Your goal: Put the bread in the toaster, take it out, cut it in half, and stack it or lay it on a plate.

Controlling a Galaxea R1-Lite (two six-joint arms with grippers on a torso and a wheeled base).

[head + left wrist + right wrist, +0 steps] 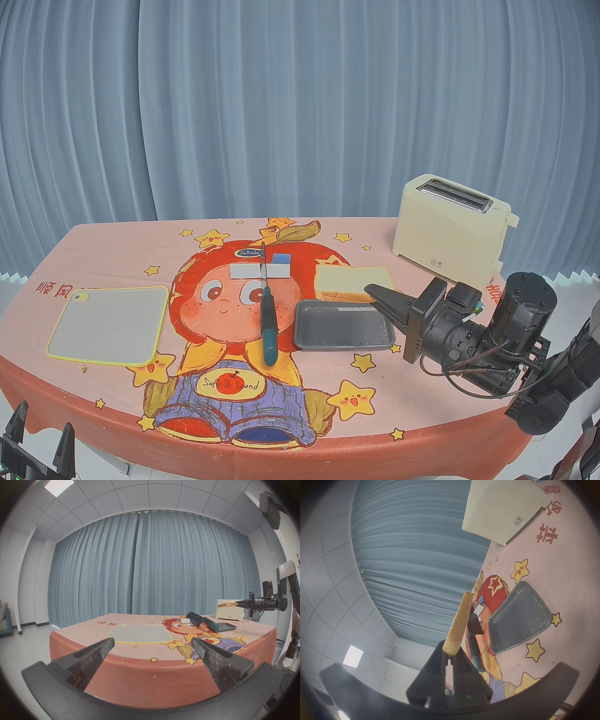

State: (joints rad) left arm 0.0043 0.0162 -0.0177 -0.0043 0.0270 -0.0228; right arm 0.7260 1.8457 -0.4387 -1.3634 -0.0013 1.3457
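Observation:
A slice of bread (350, 281) hangs flat a little above the table, just beyond the dark grey plate (342, 326). My right gripper (374, 290) is shut on its near edge; the right wrist view shows the bread (459, 623) edge-on between the fingers (442, 659). The cream toaster (450, 228) stands at the back right with its slots empty, and is also in the right wrist view (503, 508). A teal-handled knife (269, 312) lies at the table's middle, left of the plate. My left gripper (153, 645) is open and empty, just in front of the table's front left edge (42, 425).
A grey cutting board with a yellow rim (109, 325) lies at the front left of the table. A small white and blue card (262, 269) sits under the knife's blade. Bare tablecloth lies between the plate and the front edge.

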